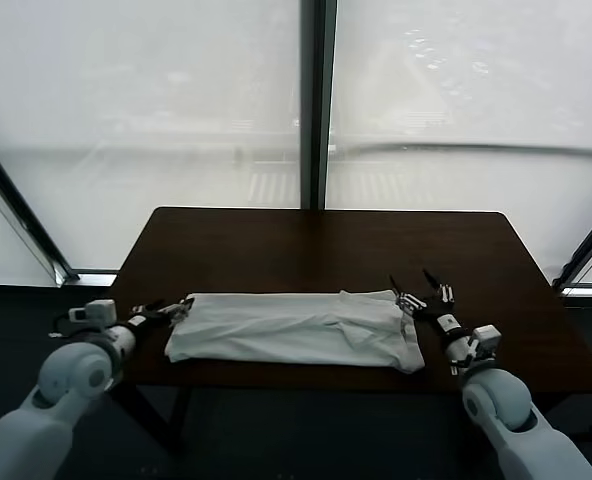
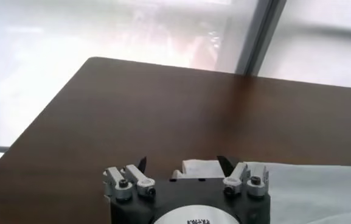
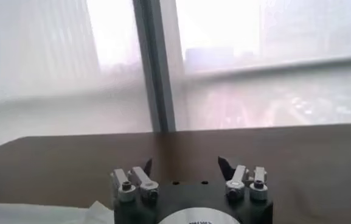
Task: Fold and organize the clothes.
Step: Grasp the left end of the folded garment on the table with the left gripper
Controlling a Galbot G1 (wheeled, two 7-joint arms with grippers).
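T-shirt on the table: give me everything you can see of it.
The T-shirt is white, looks like soft cotton, and lies folded into a long flat band across the near part of the dark table, lengthwise left to right. Creases run along it, and a folded flap shows toward its right end. No print is visible. The left gripper sits open at its left end and the right gripper open just off its right end; neither holds it.
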